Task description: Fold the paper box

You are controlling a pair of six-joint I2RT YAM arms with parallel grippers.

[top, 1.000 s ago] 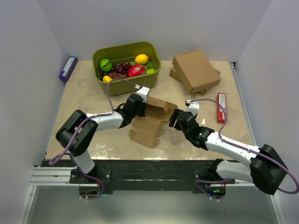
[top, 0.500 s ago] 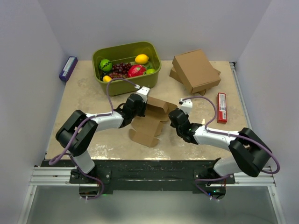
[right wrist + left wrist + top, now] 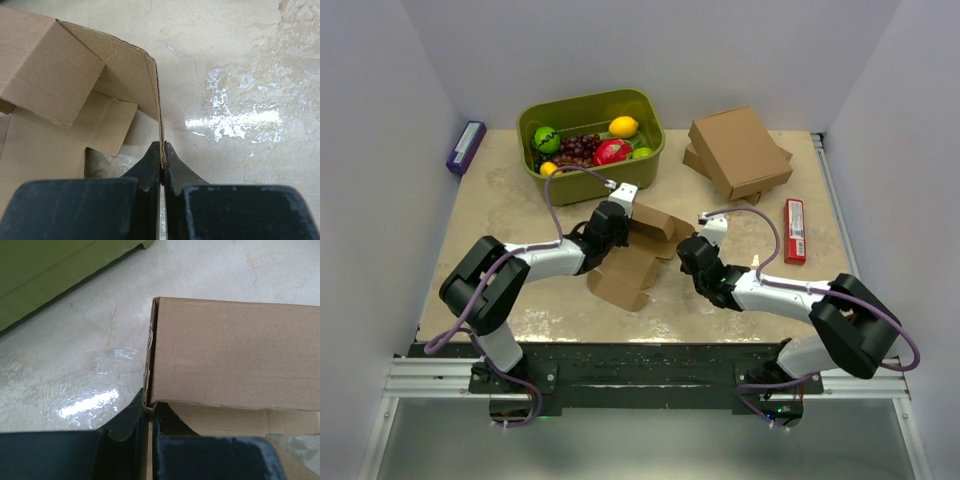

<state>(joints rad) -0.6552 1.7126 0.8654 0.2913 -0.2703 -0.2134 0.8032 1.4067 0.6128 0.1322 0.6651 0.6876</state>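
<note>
The paper box (image 3: 638, 252) is a partly opened brown cardboard blank lying between the two arms at the middle of the table. My left gripper (image 3: 617, 228) is shut on its left wall; the left wrist view shows the cardboard edge (image 3: 149, 402) pinched between the black fingers. My right gripper (image 3: 686, 250) is shut on a thin upright flap (image 3: 161, 145) at the box's right side. In the right wrist view the open inside of the box (image 3: 75, 100) lies to the left of that flap.
A green tub (image 3: 590, 140) of fruit stands at the back left. Folded brown boxes (image 3: 738, 152) are stacked at the back right. A red packet (image 3: 795, 230) lies at the right, a purple box (image 3: 466, 146) at the far left edge.
My right gripper has moved left to the box's right flap and shut on it. The box has shifted slightly to the left. The left gripper keeps its hold.
</note>
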